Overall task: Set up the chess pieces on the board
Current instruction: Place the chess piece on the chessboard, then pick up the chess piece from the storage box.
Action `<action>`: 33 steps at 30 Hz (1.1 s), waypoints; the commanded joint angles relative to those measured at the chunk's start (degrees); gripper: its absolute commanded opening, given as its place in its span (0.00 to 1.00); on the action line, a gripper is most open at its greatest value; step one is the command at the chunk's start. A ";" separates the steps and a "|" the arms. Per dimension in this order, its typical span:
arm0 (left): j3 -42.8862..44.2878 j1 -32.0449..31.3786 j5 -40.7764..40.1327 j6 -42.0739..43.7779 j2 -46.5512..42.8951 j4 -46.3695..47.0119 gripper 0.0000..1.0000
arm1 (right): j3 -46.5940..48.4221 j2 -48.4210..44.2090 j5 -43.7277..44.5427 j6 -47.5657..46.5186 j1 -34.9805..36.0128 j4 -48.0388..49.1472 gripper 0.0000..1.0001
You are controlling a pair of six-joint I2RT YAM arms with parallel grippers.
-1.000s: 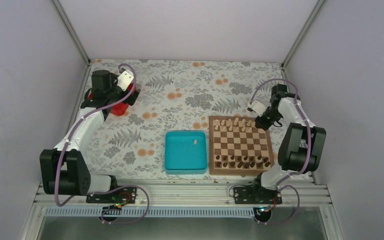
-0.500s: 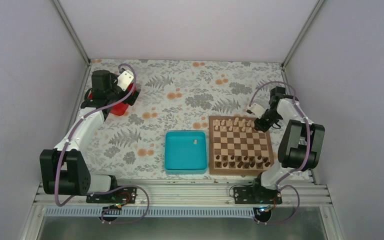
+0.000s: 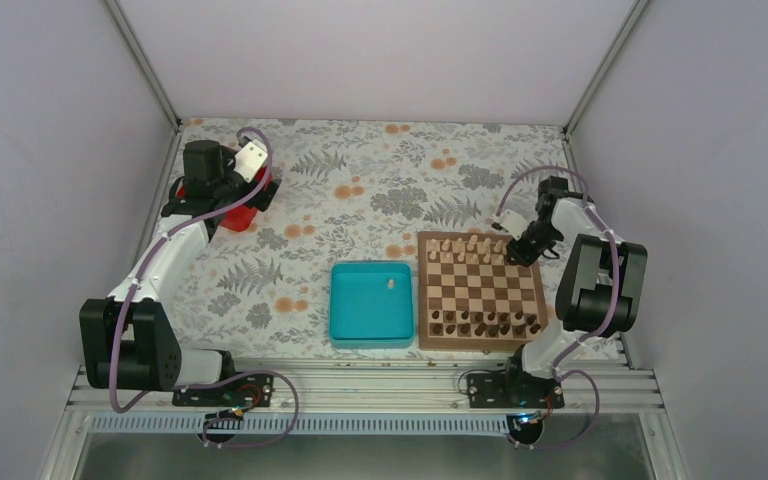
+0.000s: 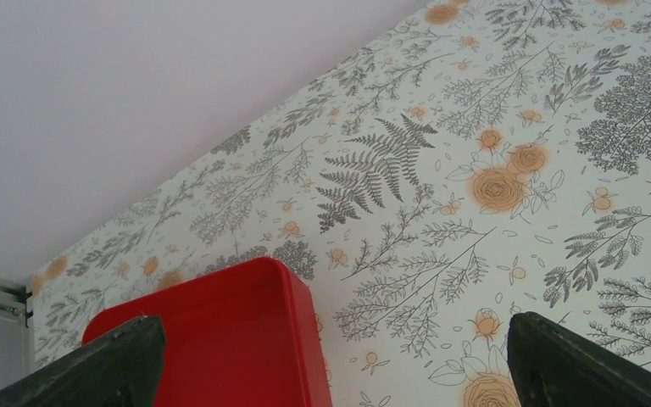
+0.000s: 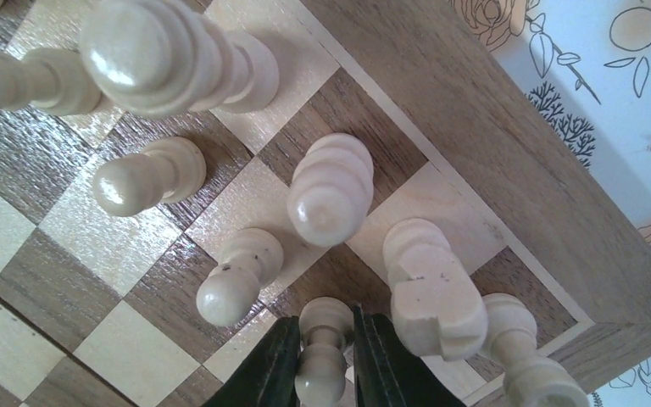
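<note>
The board [image 3: 480, 290] lies right of centre, with pale beige chess pieces [image 3: 468, 247] along its far rows and dark brown chessmen along the near row. My right gripper [image 3: 520, 250] is at the board's far right corner, slightly open around a pale pawn [image 5: 322, 360] that stands on a dark square among several pale pieces [image 5: 331, 191]. One pale piece [image 3: 390, 284] lies in the teal tray [image 3: 345, 330]. My left gripper [image 4: 331, 373] is open and empty at the far left, over a red tray [image 4: 220, 339].
The red tray [image 3: 245, 215] sits at the far left under the left arm. The teal tray lies just left of the board. A floral cloth [image 3: 360, 200] covers the table, with walls on three sides.
My right gripper has moved slightly down onto the board's far right corner. The left arm has not moved.
</note>
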 commanded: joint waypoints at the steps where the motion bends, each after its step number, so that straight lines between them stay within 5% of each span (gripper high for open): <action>1: -0.10 0.11 1.08 0.22 -0.52 0.15 1.00 | -0.67 -0.26 -0.68 -0.58 -0.84 0.56 0.20; 14: -0.20 0.06 1.33 0.31 -0.68 0.19 1.00 | 7.02 -11.59 -1.61 0.82 2.14 -12.35 0.34; 20: -0.02 0.01 1.74 0.22 -0.69 0.24 1.00 | 12.42 -15.25 -0.99 9.26 22.09 -16.98 0.39; 26: -0.07 0.07 1.44 0.14 -0.87 0.25 1.00 | 15.79 -8.11 -1.55 16.83 45.17 -14.59 0.43; 33: -0.41 0.04 1.05 0.14 -1.29 0.58 1.00 | 16.76 4.18 1.43 15.68 55.51 -9.48 0.43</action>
